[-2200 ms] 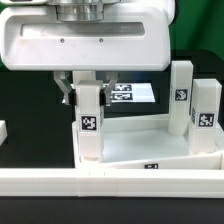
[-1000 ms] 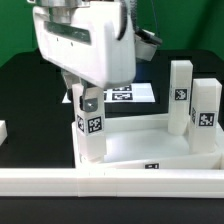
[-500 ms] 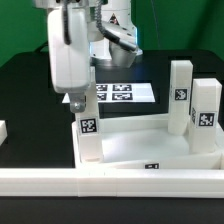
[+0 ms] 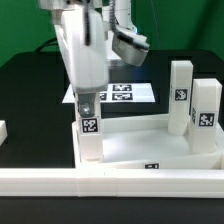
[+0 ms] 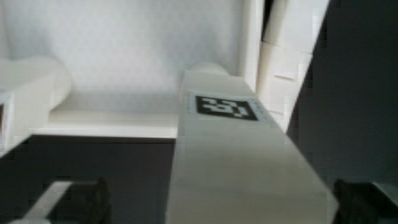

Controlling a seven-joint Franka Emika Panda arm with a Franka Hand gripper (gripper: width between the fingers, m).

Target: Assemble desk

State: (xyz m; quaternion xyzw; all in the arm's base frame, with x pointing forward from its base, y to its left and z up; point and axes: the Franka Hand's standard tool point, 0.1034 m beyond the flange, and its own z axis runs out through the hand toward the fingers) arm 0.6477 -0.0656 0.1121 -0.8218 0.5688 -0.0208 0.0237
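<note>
Nearest in the exterior view, a long white rail bar runs across the front. Just behind it lies the desk top, a white tray-like slab, flat on the black table. Four legs stand upright in its corner sockets: the near leg on the exterior view's left, another behind it, two more legs on the exterior view's right. A stray white part sits at the left edge.

The gripper sits on top of the near leg, fingers straddling its upper end; cannot tell if they actually pinch it, contact hidden. The wrist view shows the leg running away from the camera, tag on its face, fingers barely visible.

Farther back, the marker board lies flat.

Handling: leg looks like rigid, light, smooth plastic, probably slippery. Best grip is on the flat opposing sides near the top. Twisting needs firm squeeze; top may shift.
</note>
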